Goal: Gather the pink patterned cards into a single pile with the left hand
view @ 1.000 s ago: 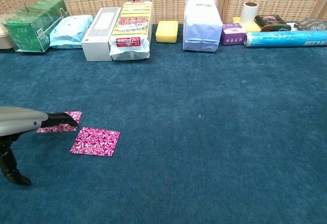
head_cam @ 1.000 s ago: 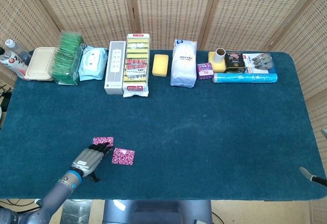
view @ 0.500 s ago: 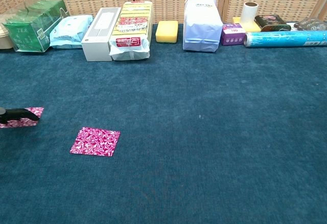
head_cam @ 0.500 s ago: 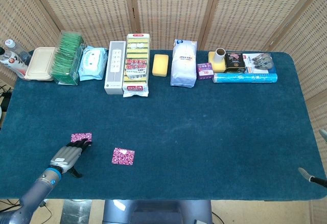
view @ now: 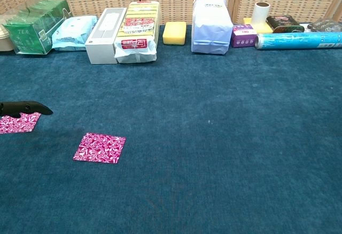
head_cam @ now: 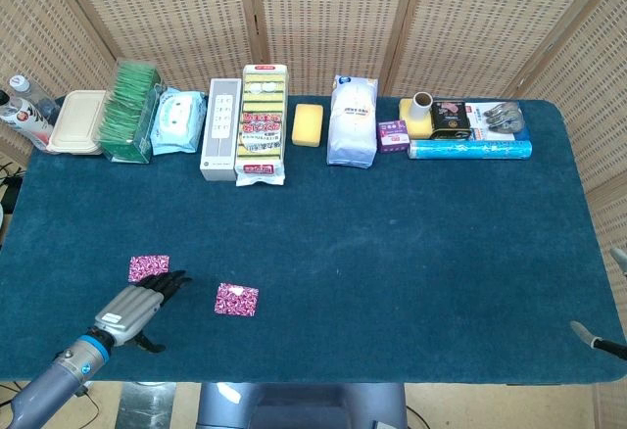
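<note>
Reaching out low over the bench (head_cam: 392, 253), the left robot hand (head_cam: 132, 307) has its dark fingers (view: 26, 107) stretched flat and it holds nothing. One pink card (head_cam: 148, 267) lies just past the fingertips, close to the left edge. In the chest view the fingers look like they are above the far edge of that card, but I cannot tell if they touch it. The other pink card (head_cam: 236, 299) lies flat by itself, off to the right of the robot hand, well apart from the first one.

So the cards are not in one pile yet. I think the step now is moving the right card over to the other one. Next the robot hand should move over to the right card and slide it to the left until it sits on top of the other card. The cards are thin and flat on soft cloth, so sliding may be easier than picking one up.

Only a small tip of the right robot hand (head_cam: 588, 336) shows at the far right edge, so I cannot tell if it is open or closed
</note>
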Available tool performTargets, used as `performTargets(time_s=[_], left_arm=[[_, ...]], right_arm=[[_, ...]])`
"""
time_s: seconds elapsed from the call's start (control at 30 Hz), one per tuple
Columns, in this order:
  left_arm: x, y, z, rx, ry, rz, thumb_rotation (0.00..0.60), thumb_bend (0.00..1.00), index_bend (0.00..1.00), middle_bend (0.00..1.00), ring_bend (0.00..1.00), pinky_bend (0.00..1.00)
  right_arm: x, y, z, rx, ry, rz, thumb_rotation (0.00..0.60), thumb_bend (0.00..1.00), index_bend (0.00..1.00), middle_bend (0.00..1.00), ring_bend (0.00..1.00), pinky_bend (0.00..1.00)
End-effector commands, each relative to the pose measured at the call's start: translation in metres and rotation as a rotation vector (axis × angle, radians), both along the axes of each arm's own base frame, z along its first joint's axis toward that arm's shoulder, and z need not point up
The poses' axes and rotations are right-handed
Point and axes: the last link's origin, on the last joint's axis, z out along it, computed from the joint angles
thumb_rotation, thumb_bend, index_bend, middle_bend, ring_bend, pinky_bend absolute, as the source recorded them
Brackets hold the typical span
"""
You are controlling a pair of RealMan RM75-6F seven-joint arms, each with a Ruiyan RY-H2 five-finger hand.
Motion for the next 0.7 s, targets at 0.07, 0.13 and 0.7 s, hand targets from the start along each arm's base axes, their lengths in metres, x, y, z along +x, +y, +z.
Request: performTargets(time_s=[0.07,0.13,0.7], left_arm=[[0.023,-0.014,-0.017,-0.096,-0.006,-0.075,0.600,0.06,0.00,0.00,0.00,0.07],[0.030,-0.015,-0.025,-0.115,-0.003,-0.087,0.600,0.06,0.00,0.00,0.00,0.07],[0.061,-0.006,-0.068,-0.181,0.080,-0.107,0.600,0.06,0.00,0.00,0.00,0.07]], right_arm=[[-0.001,0.000,0.001,-0.002,-0.005,0.000,0.600,0.00,0.04,0.00,0.00,0.00],[-0.001,0.001,0.003,-0.004,-0.009,-0.001,0.600,0.00,0.04,0.00,0.00,0.00],[-0.005,0.000,0.007,-0.014,-0.023,-0.008,0.600,0.00,0.04,0.00,0.00,0.00]])
